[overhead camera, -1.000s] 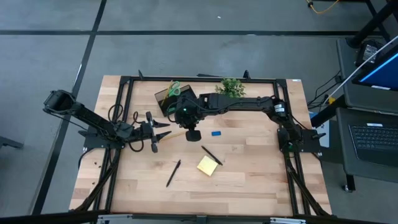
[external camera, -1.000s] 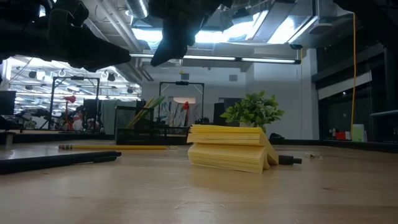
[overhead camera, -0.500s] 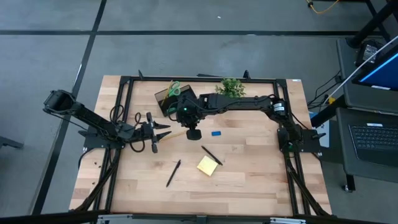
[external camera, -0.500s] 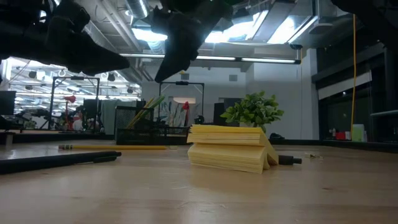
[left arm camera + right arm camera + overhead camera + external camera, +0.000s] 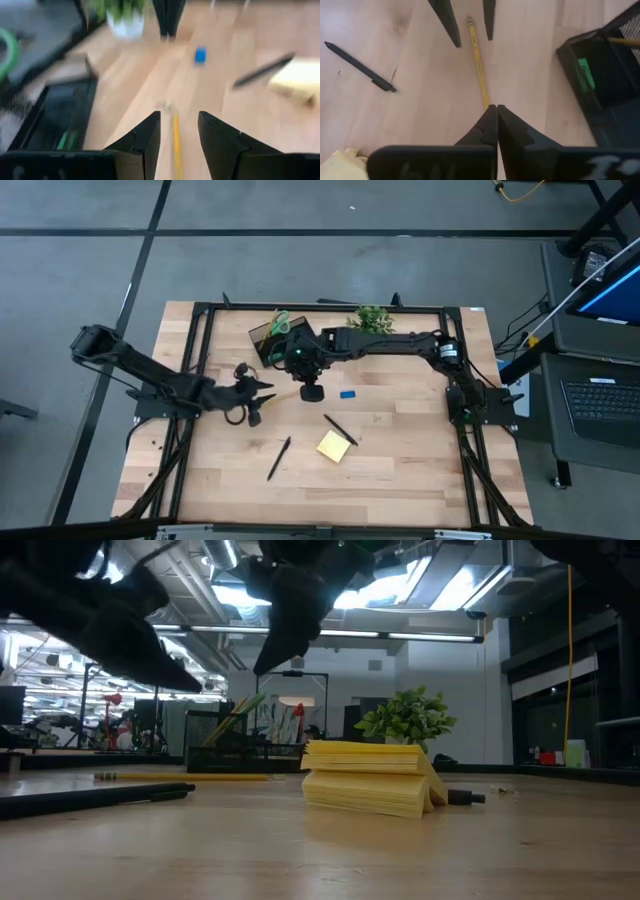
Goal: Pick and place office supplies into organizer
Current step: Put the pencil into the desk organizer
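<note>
The wooden pencil (image 5: pixel 176 145) lies flat on the table, its eraser end (image 5: pixel 165 105) pointing toward my left gripper (image 5: pixel 179 120). That gripper is open with one finger on each side of the pencil, clear of it. My right gripper (image 5: pixel 492 107) is shut and hovers over the pencil's (image 5: pixel 477 65) other end, beside the black organizer (image 5: pixel 272 340). The organizer holds the green-handled scissors (image 5: pixel 283 320) and a green block (image 5: pixel 583 67). The blue block (image 5: pixel 347 393), two black pens (image 5: pixel 340 430) (image 5: pixel 278 458) and the yellow sticky-note pad (image 5: pixel 334 445) lie on the table.
A small potted plant (image 5: pixel 370 318) stands at the far edge, right of the organizer. A black metal frame (image 5: pixel 200 330) runs along the table's sides. Bare wood (image 5: pixel 420 450) lies to the right of and nearer than the sticky-note pad.
My left gripper has turned about its wrist and come lower. My right gripper has sunk a little above the pencil's other end. The supplies have not moved.
</note>
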`<state>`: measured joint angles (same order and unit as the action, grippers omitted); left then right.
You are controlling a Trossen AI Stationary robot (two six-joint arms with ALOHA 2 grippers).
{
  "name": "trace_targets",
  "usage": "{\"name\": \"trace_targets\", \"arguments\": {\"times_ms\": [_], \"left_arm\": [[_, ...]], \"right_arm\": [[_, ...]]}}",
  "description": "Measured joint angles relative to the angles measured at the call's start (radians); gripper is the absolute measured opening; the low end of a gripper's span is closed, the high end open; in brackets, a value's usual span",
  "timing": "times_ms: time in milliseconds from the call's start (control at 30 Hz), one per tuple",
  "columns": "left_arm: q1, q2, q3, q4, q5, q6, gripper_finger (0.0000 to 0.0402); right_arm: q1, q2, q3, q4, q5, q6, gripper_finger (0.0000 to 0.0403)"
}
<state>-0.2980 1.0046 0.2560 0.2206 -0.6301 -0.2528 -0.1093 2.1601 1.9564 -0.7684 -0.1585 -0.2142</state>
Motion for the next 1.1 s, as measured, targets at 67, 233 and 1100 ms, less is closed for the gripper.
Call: {"name": "trace_targets", "arguments": {"times_ms": [67, 233, 1100], "left_arm": [[0.008, 0.0, 0.095, -0.222, 0.022, -0.065, 0.0127], [0.023, 0.0, 0.231, -0.542, 0.129, -0.187, 0.0128], [0.285, 0.535, 0.622, -0.881, 0.5, -0.033, 0.0128]], "right_arm": [[-0.009, 0.0, 0.0, -0.005, -0.001, 0.0, 0.0005], [-0.028, -0.014, -0.058, 0.061, -0.001, 0.008, 0.0008], [-0.07, -0.452, -0.842, 0.684, -0.02, 0.124, 0.002]]}}
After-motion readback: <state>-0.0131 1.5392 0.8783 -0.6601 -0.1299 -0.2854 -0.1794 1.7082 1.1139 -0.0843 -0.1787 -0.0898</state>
